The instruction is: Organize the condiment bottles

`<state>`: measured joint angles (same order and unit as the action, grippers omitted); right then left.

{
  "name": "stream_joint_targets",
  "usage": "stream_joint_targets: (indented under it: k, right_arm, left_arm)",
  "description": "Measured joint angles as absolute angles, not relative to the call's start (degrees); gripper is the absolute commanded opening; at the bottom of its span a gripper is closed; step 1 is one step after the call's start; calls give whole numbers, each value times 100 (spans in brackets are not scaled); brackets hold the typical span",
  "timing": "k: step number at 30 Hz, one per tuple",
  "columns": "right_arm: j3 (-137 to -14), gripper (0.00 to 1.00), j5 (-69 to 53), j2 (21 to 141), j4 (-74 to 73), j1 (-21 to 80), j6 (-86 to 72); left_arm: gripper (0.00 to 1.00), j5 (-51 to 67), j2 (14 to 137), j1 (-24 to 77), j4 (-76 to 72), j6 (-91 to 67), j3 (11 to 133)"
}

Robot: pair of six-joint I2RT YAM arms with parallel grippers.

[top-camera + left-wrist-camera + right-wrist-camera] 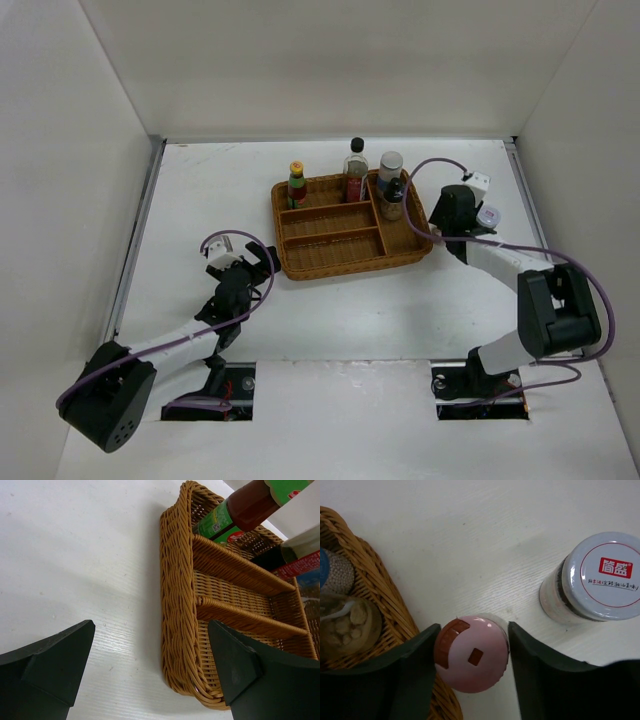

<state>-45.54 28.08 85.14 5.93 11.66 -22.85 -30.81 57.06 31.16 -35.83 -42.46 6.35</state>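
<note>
**Condiment sort: right pincer on the pink-capped jar**

Top view. The brown wicker divided tray (330, 262) sat mid-way across the white bench (200, 190). Four bottles stood upright in it:
- The yellow-capped red sauce bottle (297, 184) was at the far-left corner of the far row.
- The black-capped clear glass bottle (355, 170) was at that row's right end.
- The white-blue shaker (390, 166) and the dark-capped spice jar (394, 200) were in the right-hand compartment, the shaker farther back.

The right pincer (458, 212) was down just beside the tray's right wall, with its fingers hidden under the wrist in this view. The grey-lidded spice jar (488, 215) stood on the bench just right of it. The left pincer (266, 263) lay low near the tray's left wall, apart from it.

Left wrist view. The left pincer's fingers (50, 665) stood wide apart and held nothing. Only bare bench and the tray's near corner lay between them. The red sauce bottle and the glass bottle showed beyond the tray wall.

Right wrist view. The pink-capped spice jar (472, 655) stood upright on the bench, outside the tray and just beside its wall. The right pincer's two fingers (555, 680) pressed against opposite sides of the pink cap, so the pincer was clamped on that jar. The grey-lidded spice jar stood to the right, apart from both jar and fingers, with a red logo on its lid. Two jars inside the tray showed at the left edge, too cropped to name.
</note>
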Motion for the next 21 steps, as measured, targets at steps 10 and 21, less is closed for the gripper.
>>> stream_joint_targets:
  k: [10,21]
  right_arm:
    - [-4563,48,3218,7760,558,1503,-2145]
    - [-4928,48,3186,7677,775,2681,-2130]
  left_arm:
    - [100,-3076,5745,3116,-3581,-4246,637]
    - [100,-3079,5749,3116,-3586,-4246,637]
